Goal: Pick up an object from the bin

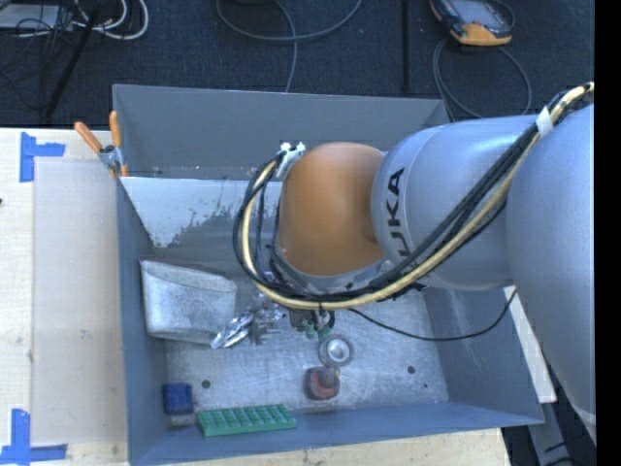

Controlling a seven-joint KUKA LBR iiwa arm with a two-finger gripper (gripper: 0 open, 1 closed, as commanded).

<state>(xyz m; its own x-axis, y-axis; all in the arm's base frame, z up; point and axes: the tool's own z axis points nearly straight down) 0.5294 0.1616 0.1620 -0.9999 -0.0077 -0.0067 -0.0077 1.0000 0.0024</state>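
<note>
Grey metal bin (417, 357). Gripper (296, 320) jaw state: cannot tell. Crumpled silvery piece (238, 330) just beside the jaws: probably light, thin, deformable; grip across its bulk.

The orange cover (325, 212) hides most of the claw (291, 320).

The bin (427, 357) is scuffed grey. In it, a studded plate (245, 419) is green, a small block (177, 397) dark blue, a round piece (322, 383) reddish-brown, a ring (336, 350) silver. The wrist cover (325, 207) is orange, its cables (245, 229) black and yellow.
</note>
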